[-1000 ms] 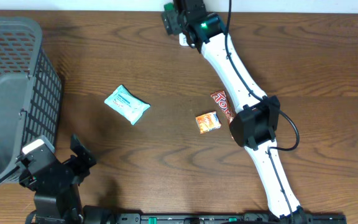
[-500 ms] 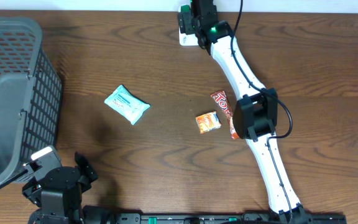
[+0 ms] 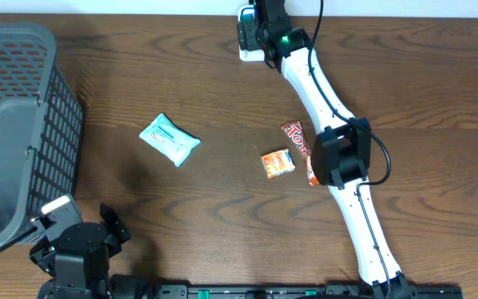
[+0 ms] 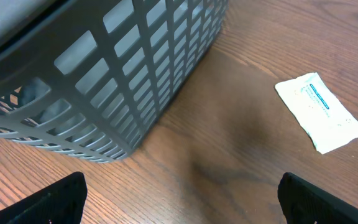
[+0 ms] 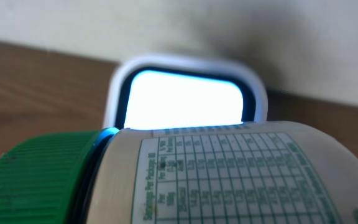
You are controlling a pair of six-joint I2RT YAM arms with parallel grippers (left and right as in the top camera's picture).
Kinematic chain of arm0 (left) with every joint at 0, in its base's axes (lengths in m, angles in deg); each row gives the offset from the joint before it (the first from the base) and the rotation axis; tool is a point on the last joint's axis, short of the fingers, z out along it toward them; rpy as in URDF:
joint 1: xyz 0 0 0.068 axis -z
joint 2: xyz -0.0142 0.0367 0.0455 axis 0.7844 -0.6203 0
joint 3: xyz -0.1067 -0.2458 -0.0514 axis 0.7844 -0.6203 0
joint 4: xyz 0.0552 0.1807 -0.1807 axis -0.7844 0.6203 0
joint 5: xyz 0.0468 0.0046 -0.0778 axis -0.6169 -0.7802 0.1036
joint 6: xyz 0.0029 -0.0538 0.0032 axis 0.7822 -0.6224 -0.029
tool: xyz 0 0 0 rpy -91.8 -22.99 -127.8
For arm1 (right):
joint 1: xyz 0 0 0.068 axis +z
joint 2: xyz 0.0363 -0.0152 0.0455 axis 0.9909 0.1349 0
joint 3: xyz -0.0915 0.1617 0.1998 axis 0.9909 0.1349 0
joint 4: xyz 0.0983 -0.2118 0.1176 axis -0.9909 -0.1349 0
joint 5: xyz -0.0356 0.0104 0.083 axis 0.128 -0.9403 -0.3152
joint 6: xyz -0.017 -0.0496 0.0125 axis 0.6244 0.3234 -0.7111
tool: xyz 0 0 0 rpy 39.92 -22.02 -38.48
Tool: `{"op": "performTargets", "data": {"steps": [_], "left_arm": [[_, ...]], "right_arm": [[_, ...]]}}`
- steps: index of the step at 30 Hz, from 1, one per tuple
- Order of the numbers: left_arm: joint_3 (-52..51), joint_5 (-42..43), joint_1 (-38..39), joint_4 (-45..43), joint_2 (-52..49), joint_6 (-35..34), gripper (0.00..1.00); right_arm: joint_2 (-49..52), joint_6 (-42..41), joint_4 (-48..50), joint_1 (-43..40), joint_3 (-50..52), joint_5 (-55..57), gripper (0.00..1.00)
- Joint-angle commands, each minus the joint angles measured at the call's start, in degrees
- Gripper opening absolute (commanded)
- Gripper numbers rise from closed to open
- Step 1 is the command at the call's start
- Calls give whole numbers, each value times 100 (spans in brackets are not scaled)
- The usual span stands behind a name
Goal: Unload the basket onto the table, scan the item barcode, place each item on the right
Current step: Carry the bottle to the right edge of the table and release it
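The item is a beige jar (image 5: 229, 180) with a printed table label and a green lid (image 5: 36, 180). It lies across the bottom of the right wrist view and hides the fingers there. Just behind it stands the white scanner (image 5: 257, 93), its window lit bright. In the overhead view my right gripper (image 3: 256, 29) sits at the far edge of the table, over the scanner (image 3: 246, 55), shut on the jar. My left gripper (image 4: 191, 205) is open at the near left corner with only bare wood between its black fingertips (image 4: 61, 199).
A grey mesh basket (image 3: 15, 124) (image 4: 135, 74) stands at the left. A white-and-teal wipes packet (image 3: 169, 139) (image 4: 321, 112) lies mid-table. An orange snack packet (image 3: 278, 162) and a red wrapper (image 3: 299, 141) lie beside the right arm's elbow.
The right arm swung the jar a little rightward onto the scanner, and is moving now. The left arm drew back toward the near edge and stopped.
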Motion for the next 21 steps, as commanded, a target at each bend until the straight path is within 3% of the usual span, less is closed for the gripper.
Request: {"op": "performTargets", "data": {"steps": [1,6,10,16,21], "left_arm": [[13,-35,-28,26,0,-28,98],[13,-35,-28,26,0,-26,98],[13,-35,-28,24,0,-28,98],[13,-35,-28,24,0,-26,98],[13,-35,-28,26,0,-26,98]], "right_arm": [[-942,-85,-378,-13,-109,136,66],[-1657,-85,-1733,-192,-109,1075,59],[-2096,-90,-2804,-503,-109,1784,61],[-2247,-166,-4378,-1355,-105,2299,64],[-2109,-393,-5141,-2323,-90,2302,64]]}}
